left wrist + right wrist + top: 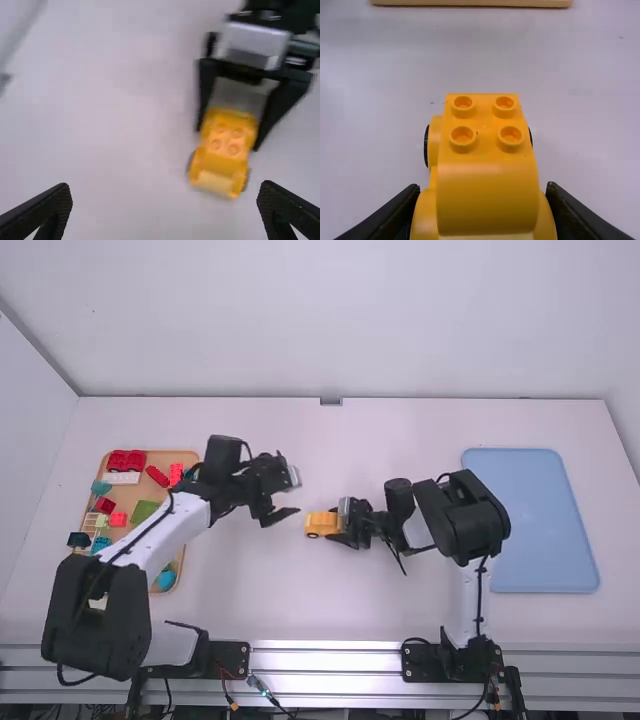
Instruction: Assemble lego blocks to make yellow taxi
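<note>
Both angled inward, L arm w/ jaws spread, R arm w/ jaws pinching yellow taxi.

Bright, even light reaches me around the yellow car, with soft grey shade on the table beyond it and white glare on the metal rail nearer the high camera, while my right wrist view keeps it crisp and my left blurs it.

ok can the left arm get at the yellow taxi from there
Probably yes: the left gripper is open near the free end of the yellow taxi, with nothing between them, though the right gripper holds the other end.
</note>
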Motion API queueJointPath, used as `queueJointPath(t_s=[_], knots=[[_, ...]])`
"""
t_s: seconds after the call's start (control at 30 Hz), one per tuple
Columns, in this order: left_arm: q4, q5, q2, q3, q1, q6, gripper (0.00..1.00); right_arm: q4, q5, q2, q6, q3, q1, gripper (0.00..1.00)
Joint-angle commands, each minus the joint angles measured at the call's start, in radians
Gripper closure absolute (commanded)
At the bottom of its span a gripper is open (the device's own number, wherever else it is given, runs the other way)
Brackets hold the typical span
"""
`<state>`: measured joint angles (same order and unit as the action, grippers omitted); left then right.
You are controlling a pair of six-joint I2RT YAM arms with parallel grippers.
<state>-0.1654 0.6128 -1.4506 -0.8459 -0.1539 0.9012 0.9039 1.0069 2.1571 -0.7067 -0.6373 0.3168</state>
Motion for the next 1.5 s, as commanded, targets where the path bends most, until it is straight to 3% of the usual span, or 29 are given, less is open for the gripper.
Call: queueJointPath(t_s=[0.0,0.23,0.47,0.57,0.67,0.8,0.9,0.93,1.03,1.3,1.47], knots=[[0.051,0.032,0.014,0.039,0.093,-0.164,0.01,0.016,-0.01,-0.003,0.095,0.004,-0.03,0.48],[0.349,0.048,-0.005,0.166,0.225,-0.399,0.01,-0.003,-0.035,-0.145,0.187,0.008,-0.11,0.49],[0.776,-0.031,-0.006,0.356,0.231,-0.529,0.01,-0.246,-0.336,-0.472,0.186,0.076,-0.283,0.49],[0.93,-0.203,-0.006,0.408,0.24,-0.743,0.01,-0.412,-0.468,-0.65,0.18,0.111,-0.421,0.49],[0.949,-0.281,-0.006,0.412,0.237,-0.78,0.01,-0.498,-0.52,-0.749,0.179,0.133,-0.537,0.49],[0.942,-0.319,-0.006,0.397,0.232,-0.778,0.01,-0.584,-0.536,-0.847,0.189,0.169,-0.762,0.48],[0.941,-0.318,-0.006,0.388,0.233,-0.778,0.01,-0.573,-0.537,-0.847,0.213,0.189,-0.849,0.48],[0.941,-0.319,-0.006,0.379,0.233,-0.778,0.01,-0.56,-0.534,-0.824,0.212,0.203,-0.911,0.48],[0.939,-0.318,-0.006,0.367,0.233,-0.778,0.01,-0.532,-0.537,-0.756,0.217,0.206,-0.973,0.46],[0.922,-0.318,-0.006,0.351,0.233,-0.775,0.01,-0.352,-0.537,-0.552,0.217,0.205,-1.056,0.45],[0.904,-0.316,-0.006,0.351,0.232,-0.778,0.01,-0.306,-0.537,-0.508,0.217,0.201,-1.089,0.42]])
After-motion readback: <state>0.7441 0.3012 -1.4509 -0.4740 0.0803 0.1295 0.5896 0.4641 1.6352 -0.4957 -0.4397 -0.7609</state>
